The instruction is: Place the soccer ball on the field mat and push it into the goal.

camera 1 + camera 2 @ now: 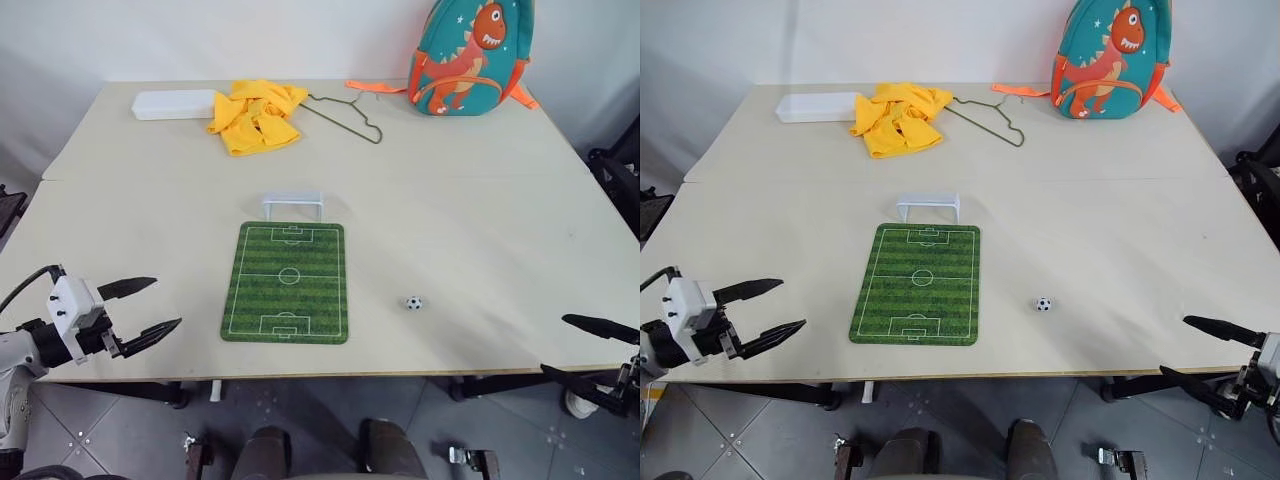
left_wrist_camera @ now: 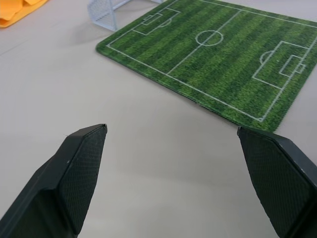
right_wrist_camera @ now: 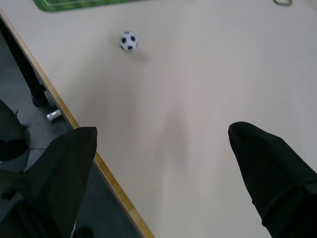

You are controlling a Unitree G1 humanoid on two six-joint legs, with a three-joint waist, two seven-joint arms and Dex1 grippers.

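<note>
The soccer ball lies on the bare table, just off the right long edge of the field mat and level with the mat's near half; it touches neither the mat nor any gripper. Nothing of the task looks done yet: the ball has still to be lifted onto the grass.

The mat lies flat near the table's front edge, its long axis running away from the robot. The goal stands upright just beyond the mat's far short edge, centred on it with its mouth facing the mat, so a ball rolled straight up the pitch would run into it.

The right gripper hangs at the table's front edge, to the right of the mat and nearer the robot than the ball, with its two black fingers spread wide and nothing between them. Its wrist view looks across the tabletop at the ball, which suggests this arm is lined up to fetch it. The ball is tiny and round, so I judge it likely to roll away if a finger nudges it before both close.

The left gripper hovers off the mat's left side by the near corner, fingers likewise apart and empty, pointing toward the pitch.

Well beyond the goal, along the table's far side, sit a long white box, a crumpled yellow cloth, a wire hanger and a dinosaur backpack, all clear of the play.
</note>
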